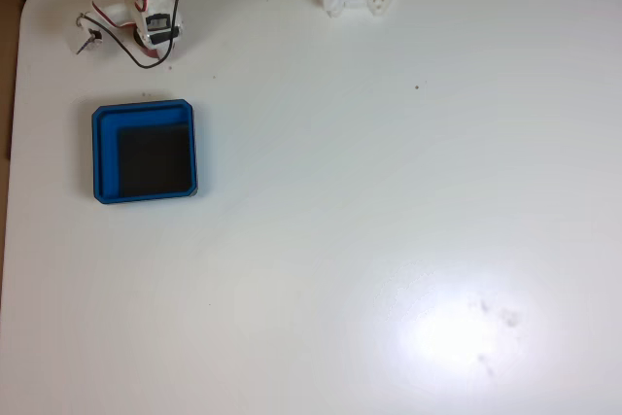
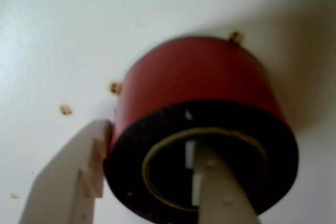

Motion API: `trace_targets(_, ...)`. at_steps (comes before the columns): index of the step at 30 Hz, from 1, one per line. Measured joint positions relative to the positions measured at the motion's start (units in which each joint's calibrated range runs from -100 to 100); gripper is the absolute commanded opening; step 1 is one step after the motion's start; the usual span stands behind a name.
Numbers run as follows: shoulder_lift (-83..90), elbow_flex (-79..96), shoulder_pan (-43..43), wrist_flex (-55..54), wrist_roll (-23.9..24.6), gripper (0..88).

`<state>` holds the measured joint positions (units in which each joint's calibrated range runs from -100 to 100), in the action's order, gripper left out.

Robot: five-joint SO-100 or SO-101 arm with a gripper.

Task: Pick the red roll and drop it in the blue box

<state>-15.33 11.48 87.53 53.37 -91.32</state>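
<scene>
Two pale fingers (image 2: 79,182) of the gripper (image 2: 144,179) straddle the wall of the red roll (image 2: 194,74) in the wrist view: one finger lies against the outer red side at the lower left, the other reaches down into the pale hollow core (image 2: 157,174). The jaws stand only as far apart as the wall is thick and appear to bear on it, though whether the roll is lifted or resting on the white table (image 2: 63,35) cannot be told. The roll looks light and stiff, its red side smooth and perhaps slippery; pinching through the wall, core to outside, seems the surest hold. In the fixed view the arm (image 1: 155,7) sits at the upper left, with the blue box (image 1: 105,157) near below it, its black floor bare.
</scene>
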Motion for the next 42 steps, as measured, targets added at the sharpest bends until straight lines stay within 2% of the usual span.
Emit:
trace_targets(12,1.8,0.0,0.0,0.0,0.0,0.5)
trace_targets(24,30.6,0.0,-0.9,0.0,0.0,0.7)
trace_targets(32,33.1,-0.2,-18.7,0.0,-0.2,0.7)
trace_targets(37,32.2,-0.2,-25.0,0.0,-0.2,0.7)
trace_targets(42,25.1,-0.2,-26.3,0.0,-0.2,0.8)
